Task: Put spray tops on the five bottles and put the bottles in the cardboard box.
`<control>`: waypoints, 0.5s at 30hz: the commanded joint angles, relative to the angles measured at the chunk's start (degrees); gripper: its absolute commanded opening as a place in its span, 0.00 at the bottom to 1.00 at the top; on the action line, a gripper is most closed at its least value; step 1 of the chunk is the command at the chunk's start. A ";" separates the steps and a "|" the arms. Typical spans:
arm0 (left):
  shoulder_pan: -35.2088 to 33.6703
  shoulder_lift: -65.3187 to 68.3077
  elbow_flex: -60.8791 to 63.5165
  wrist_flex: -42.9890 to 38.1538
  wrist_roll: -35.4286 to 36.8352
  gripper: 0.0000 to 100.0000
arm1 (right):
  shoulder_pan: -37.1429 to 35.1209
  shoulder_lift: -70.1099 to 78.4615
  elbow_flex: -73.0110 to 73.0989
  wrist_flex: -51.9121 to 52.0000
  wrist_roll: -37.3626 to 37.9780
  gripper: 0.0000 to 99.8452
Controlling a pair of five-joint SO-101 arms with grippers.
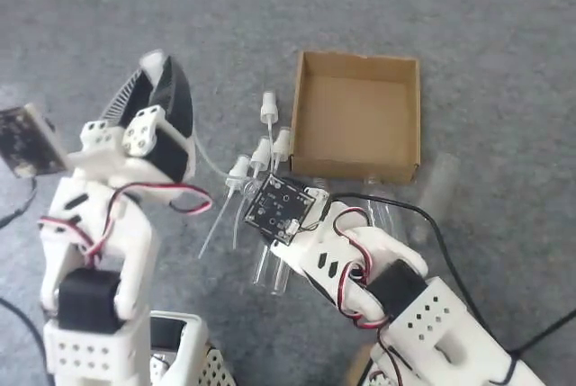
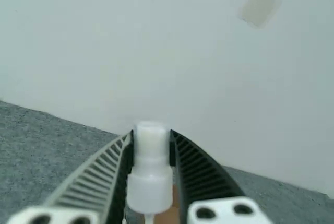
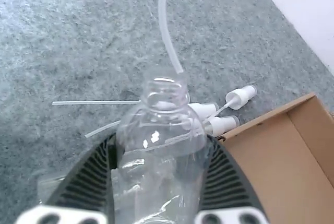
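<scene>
Tops: 5 total. 1 top (image 2: 150, 182) is clamped upright btwn the left fingers (image 2: 104, 174), which are closed on its neck w/ the nozzle head poking out past the tips. Its tube (image 3: 166, 20) hangs down from them to the right fingers (image 3: 94, 177). The other 4 tops (image 1: 268, 107) (image 1: 282, 143) (image 1: 261, 154) (image 1: 238, 170) lie loose on the surface (image 1: 450, 44), just past the right fingers' tips, btwn them and the box (image 1: 355, 168). Their tubes trail toward the near side, mostly slanting left.

Bottles: 1 bottle (image 3: 156, 130), clear, is gripped at the body by the right fingers, closed on both sides, w/ the open mouth sticking out past the tips. The hanging tube's end meets that mouth at the rim; inside or just beside, can't tell. More clear bottles lie loose: some (image 1: 270, 269) beside the right arm behind the fingers, 1 (image 1: 438, 184) off to the far side near the box corner. Exact count can't tell, as they're see-through and overlap.

Box: 1, cardboard, open top, sitting beyond the right fingers and off to one side, near the loose tops but not touching them.

Writing: marks on the right wrist's board (image 1: 282, 206) are too small to read.
</scene>
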 commanded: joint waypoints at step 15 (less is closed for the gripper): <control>-7.30 -1.23 -3.65 3.60 -3.78 0.01 | 31.52 -1.89 -11.43 16.13 2.29 0.01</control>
